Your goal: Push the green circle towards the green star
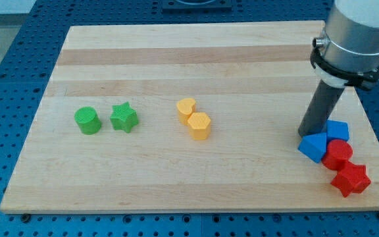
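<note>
Rod resting among the blue blocks on the view's right, green pair sitting far off on the left.

The green circle is sitting on the wooden counter toward the view's left, with the green star just beside it on its right, a thin gap showing between them. Near the middle, two yellow blocks are lying touching, one behind the other. My tip is standing well apart from the green pair, at the view's right, pressing right up against the blue blocks, with a red cylinder and a red star crowding below them. There are no jaws on this arm, only the dark rod hanging under its grey housing.
</note>
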Controlling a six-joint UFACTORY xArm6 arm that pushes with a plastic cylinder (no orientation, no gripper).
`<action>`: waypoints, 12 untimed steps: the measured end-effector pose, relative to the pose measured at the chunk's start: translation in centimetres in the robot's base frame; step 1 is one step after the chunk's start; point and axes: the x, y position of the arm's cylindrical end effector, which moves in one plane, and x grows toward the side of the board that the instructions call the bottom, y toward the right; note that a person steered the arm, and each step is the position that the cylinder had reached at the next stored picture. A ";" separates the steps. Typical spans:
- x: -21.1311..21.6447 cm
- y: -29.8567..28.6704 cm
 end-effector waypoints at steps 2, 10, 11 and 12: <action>0.0 -0.1; 7.8 -21.2; 7.8 -26.6; 7.6 -32.9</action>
